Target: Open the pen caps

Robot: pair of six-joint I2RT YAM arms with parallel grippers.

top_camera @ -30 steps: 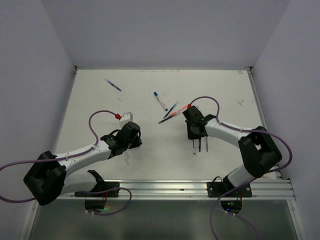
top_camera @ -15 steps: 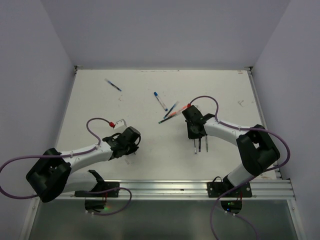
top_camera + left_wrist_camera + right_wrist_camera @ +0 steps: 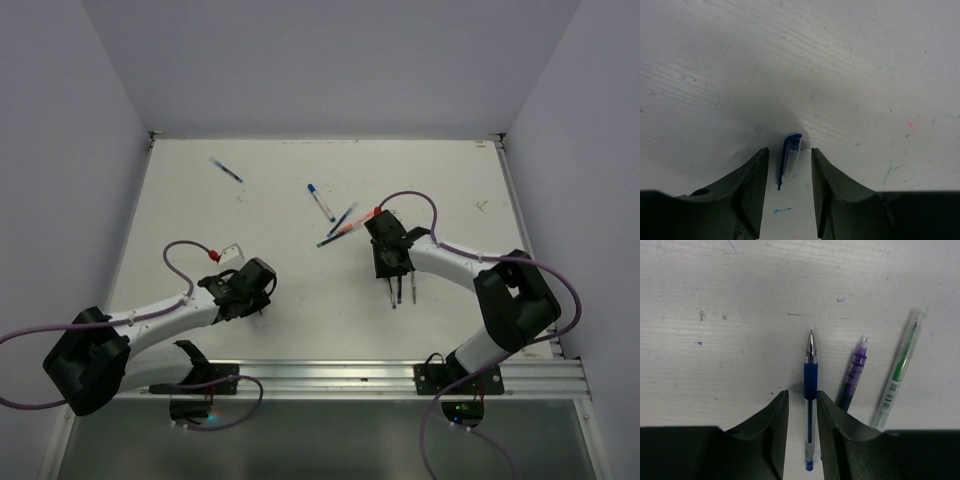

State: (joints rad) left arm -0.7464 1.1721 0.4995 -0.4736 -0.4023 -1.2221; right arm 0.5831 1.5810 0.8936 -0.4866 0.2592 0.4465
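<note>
Left wrist view alone reveals a small blue plastic cap [image 3: 789,161] inside the parted left hand [image 3: 788,151]. Likewise parted — the right hand [image 3: 802,393], astride a clear blue-gripped pen [image 3: 810,372].

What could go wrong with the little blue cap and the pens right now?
The blue cap lies loose between the open fingers of the left gripper; a bump could send it rolling. The uncapped blue pen sits inside the right gripper, beside the purple pen; a nudge could knock them together or mark the table.
</note>
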